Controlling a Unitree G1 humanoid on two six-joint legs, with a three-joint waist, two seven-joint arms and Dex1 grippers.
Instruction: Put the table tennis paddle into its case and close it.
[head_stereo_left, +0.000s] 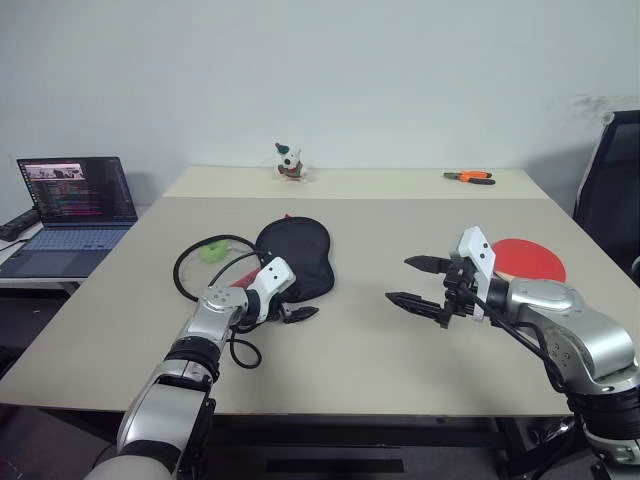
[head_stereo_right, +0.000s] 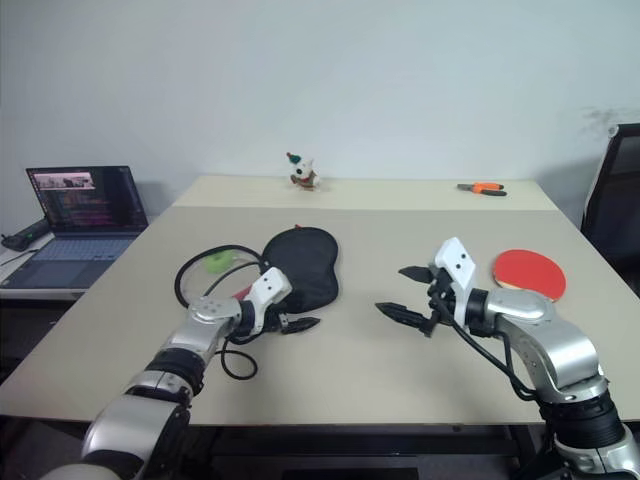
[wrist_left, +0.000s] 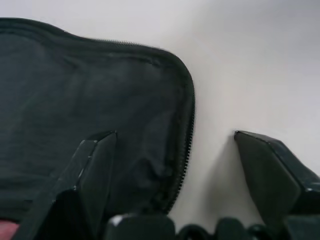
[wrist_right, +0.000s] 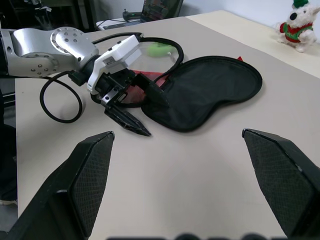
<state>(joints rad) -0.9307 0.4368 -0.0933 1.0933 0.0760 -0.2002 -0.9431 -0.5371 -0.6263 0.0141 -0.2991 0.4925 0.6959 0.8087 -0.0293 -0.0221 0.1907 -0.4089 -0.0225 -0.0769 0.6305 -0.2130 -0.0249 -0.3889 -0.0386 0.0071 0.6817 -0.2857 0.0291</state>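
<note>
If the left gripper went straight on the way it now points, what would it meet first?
Probably bare beige tabletop. The open left gripper sits at the near edge of the flat black fabric case, pointing low towards the table's middle; one finger overlaps the case's zipper edge, so it might graze that first. Depth is unclear.

The flat black paddle-shaped fabric case (wrist_right: 210, 92) looks like soft matt woven cloth, edged with a fine-toothed zipper; the round red-faced table tennis paddle (head_stereo_left: 530, 258) has a smooth, dull rubber face; the wide beige table top (head_stereo_left: 380, 350) is smooth and matt; the small plush toy dog (wrist_right: 296, 24) looks fuzzy.
</note>
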